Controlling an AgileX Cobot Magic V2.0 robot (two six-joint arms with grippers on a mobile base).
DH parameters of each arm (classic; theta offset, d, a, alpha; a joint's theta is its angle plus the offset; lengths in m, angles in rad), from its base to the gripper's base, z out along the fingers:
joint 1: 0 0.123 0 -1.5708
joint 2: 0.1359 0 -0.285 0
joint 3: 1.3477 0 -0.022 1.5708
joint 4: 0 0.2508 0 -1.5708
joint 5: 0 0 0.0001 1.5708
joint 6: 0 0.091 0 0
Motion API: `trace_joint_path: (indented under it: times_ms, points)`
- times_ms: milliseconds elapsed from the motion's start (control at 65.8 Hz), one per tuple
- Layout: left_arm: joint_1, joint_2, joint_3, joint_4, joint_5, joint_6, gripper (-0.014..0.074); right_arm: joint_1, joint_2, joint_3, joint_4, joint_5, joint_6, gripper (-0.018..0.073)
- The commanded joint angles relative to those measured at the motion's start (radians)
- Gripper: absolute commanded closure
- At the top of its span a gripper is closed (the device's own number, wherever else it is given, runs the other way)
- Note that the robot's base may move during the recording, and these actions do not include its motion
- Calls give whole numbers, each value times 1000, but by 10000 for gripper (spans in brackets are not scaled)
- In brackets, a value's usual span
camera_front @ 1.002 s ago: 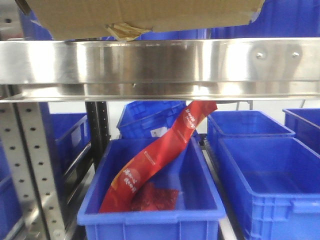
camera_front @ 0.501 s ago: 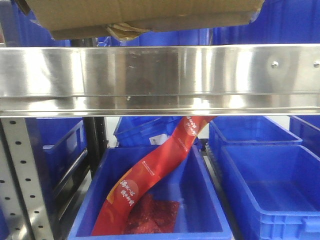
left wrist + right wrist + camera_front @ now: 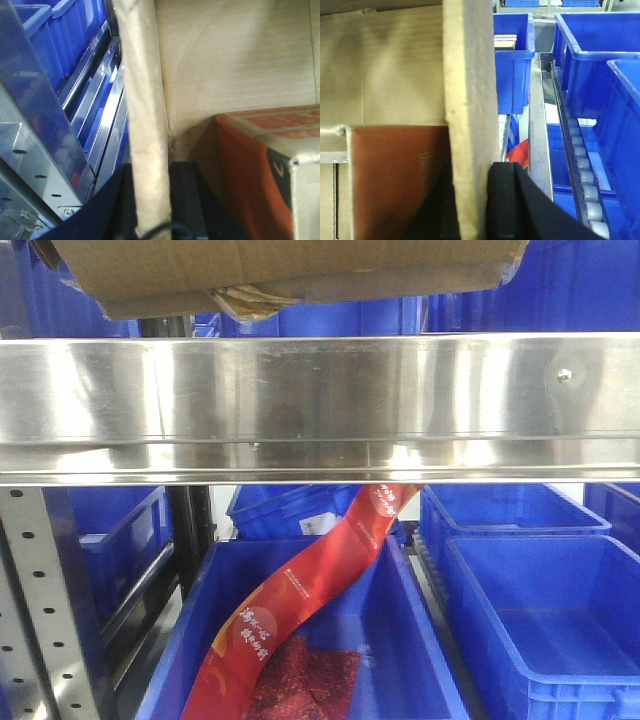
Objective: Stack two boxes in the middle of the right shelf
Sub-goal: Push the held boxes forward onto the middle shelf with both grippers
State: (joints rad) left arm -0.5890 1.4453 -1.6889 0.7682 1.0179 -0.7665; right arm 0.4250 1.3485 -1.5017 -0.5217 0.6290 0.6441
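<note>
While its underside hangs just above the steel, the brown corrugated cardboard box fills the top of the front view, a crumpled scrap of glossy tan tape dangling from its bottom edge. Each wrist view shows a raw, fibrous box wall pinched between dark fingers: the left pincer is closed on the left wall, the right pincer on the right wall. Inside lies an orange-brown printed carton; its lettering is too blurred to read. Below, the mirror-like shelf board carries a small rivet and meets a grey perforated upright. Beneath sit blue plastic bins, one holding a curved red packet with white characters, unreadable.
</note>
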Motion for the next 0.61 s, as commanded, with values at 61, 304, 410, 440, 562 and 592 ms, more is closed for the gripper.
trace_joint_path:
  times_ms: [61, 304, 410, 440, 562, 592]
  points:
    - [-5, 3, -6, 21, -57, 3, 708, 6, -22, -10, 11, 28, 8, 712]
    - [-5, 3, -6, 28, -199, 3, 708, 6, -11, -10, 11, 122, 8, 712]
    - [-5, 3, -6, 28, -207, 3, 708, 6, -11, -10, 11, 114, 8, 712]
    - [-5, 3, -6, 28, -207, 3, 708, 6, -11, -10, 11, 105, 8, 712]
    - [-5, 3, -6, 13, -206, 3, 708, 6, -7, -10, 11, 99, 8, 712]
    - [0, 7, -6, -3, -206, 3, 708, 6, -5, -10, 11, 97, 8, 712]
